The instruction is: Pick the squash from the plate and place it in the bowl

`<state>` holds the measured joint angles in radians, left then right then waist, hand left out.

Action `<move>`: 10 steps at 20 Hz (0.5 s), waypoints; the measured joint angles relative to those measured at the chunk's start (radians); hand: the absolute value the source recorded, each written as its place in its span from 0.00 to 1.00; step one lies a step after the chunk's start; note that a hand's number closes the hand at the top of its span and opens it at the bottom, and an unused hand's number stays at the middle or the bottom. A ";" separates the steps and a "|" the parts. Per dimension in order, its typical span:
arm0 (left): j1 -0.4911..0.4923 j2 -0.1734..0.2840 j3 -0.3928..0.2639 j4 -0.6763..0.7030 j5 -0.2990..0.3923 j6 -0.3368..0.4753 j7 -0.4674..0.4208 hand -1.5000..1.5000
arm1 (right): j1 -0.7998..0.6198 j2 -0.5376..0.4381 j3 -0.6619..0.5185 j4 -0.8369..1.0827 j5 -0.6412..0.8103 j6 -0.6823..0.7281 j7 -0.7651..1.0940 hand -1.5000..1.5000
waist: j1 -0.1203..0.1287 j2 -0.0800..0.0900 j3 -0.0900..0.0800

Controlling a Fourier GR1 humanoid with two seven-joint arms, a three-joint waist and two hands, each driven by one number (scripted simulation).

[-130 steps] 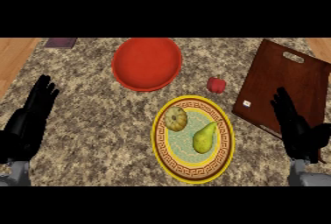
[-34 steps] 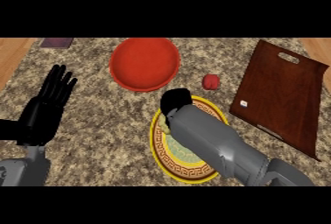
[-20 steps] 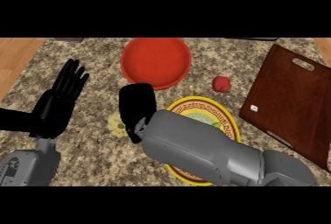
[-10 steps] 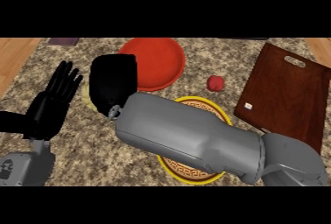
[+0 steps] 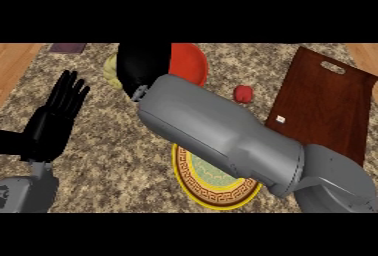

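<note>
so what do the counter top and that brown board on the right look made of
Counter top: looks like granite, from its speckled beige-brown pattern; finish hard to tell. Brown board: looks like dark reddish wood, smooth, with faint grain streaks and a cut-out handle slot.

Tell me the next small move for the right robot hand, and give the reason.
Probably carry the right robot hand a little further right, over the red bowl, before letting go. A pale yellow piece, likely the squash, shows at the hand's left edge, and the hand covers only about the bowl's left half. The left robot hand rests open at the left.
</note>
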<state>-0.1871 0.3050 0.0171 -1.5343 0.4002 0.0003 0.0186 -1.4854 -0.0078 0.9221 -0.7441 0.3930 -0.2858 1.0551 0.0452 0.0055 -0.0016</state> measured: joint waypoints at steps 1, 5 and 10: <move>-0.002 -0.002 0.001 0.003 -0.002 0.002 -0.001 0.50 | 0.003 0.001 -0.012 0.027 0.007 -0.019 -0.016 1.00 | -0.002 0.001 0.000; 0.017 -0.004 0.009 -0.009 -0.003 -0.005 -0.017 0.50 | 0.017 0.000 -0.084 0.142 0.020 -0.105 -0.087 1.00 | -0.004 0.005 0.000; -0.009 -0.008 0.008 -0.003 -0.007 -0.008 -0.010 0.50 | 0.031 0.004 -0.161 0.283 0.011 -0.214 -0.213 1.00 | 0.008 0.013 0.000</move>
<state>-0.1959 0.2971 0.0254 -1.5373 0.3932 -0.0073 0.0088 -1.4545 -0.0037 0.7612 -0.4611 0.4042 -0.4993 0.8424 0.0536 0.0186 -0.0013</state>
